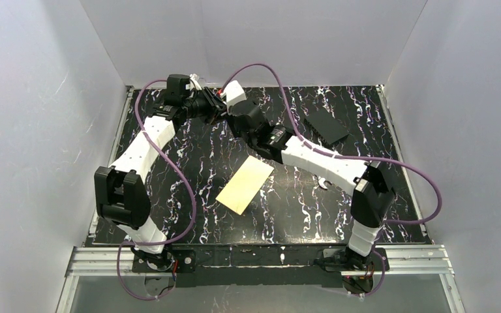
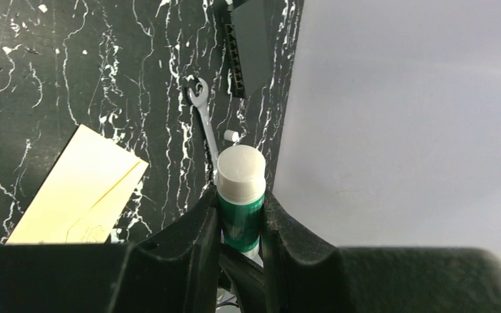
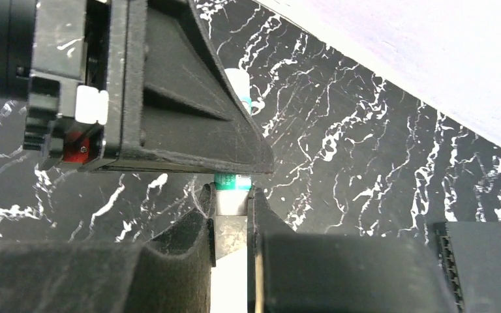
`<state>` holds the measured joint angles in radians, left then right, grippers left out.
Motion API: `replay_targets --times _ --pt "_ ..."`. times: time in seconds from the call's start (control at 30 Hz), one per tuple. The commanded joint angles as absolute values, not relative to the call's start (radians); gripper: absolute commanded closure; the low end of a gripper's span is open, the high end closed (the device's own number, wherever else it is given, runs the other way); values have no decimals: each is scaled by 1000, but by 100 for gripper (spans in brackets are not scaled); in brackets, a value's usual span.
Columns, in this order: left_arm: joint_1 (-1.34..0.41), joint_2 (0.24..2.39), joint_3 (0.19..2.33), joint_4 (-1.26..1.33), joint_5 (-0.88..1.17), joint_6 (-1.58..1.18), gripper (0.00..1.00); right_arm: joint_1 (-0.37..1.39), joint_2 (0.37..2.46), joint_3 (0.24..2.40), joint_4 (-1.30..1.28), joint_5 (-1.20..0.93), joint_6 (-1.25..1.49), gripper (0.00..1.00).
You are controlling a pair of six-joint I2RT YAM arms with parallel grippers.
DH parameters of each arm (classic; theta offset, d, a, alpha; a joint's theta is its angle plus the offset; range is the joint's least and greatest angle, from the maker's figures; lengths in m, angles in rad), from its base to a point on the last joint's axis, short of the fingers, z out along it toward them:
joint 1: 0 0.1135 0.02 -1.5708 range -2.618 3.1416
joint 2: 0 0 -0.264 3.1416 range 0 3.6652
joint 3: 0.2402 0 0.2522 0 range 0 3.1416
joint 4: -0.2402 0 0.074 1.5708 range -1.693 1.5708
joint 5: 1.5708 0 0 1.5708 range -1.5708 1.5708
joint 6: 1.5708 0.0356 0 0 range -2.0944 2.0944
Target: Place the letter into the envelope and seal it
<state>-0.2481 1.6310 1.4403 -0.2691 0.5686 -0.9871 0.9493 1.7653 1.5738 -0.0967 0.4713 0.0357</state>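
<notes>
The cream-white envelope (image 1: 245,184) lies flat mid-table, tilted; it also shows in the left wrist view (image 2: 78,189). The tan letter is not visible on its own anywhere. Both grippers meet near the middle of the table, toward the back, on one glue stick. My left gripper (image 1: 212,104) (image 2: 241,208) is shut on the glue stick's green body (image 2: 241,222), with its white cap (image 2: 240,171) sticking out past the fingers. My right gripper (image 1: 225,98) (image 3: 233,199) is shut on the stick's other white end (image 3: 231,205), directly under the left gripper's body.
A black flat block (image 1: 326,126) (image 2: 251,45) (image 3: 483,261) lies at the back right. A small wrench (image 2: 205,124) and a tiny white cylinder (image 2: 231,135) lie on the black marbled table (image 1: 300,208). White walls enclose the table on three sides.
</notes>
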Motion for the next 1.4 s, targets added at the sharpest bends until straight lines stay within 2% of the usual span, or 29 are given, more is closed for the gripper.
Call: replay_targets --times 0.0,0.03,0.13,0.17,0.23,0.33,0.4,0.67,0.8,1.07,1.2,1.37 --pt "-258 1610 1484 -389 556 -913 100 920 1739 1614 -189 662 -84 99" --pt "-258 1613 1486 -379 558 -908 100 912 1717 1603 -188 602 -48 92" --pt "-257 1609 1464 -266 601 -887 100 863 1652 1584 -208 339 151 42" --pt "-258 1606 1456 -202 631 -873 100 816 1618 1560 -191 226 227 34" --pt "-258 1591 1431 -21 712 -855 100 740 1524 1488 -119 28 400 26" --pt "-265 1567 1452 107 828 -753 100 664 1382 1340 69 -195 545 23" --pt "-266 1557 1473 116 877 -641 100 647 1310 1269 155 -243 599 21" --pt "-274 1485 1444 247 1092 -496 100 641 1203 1100 478 -236 826 21" --pt "-275 1474 1449 247 1190 -478 100 641 1233 1136 474 -225 840 21" --pt "-274 1443 1421 245 1193 -478 100 641 1288 1236 371 -298 779 23" --pt "-277 1443 1451 251 1147 -566 100 641 1283 1161 507 -317 889 24" --pt "-287 1439 1463 429 1148 -727 100 664 1284 1103 660 -282 1002 19"
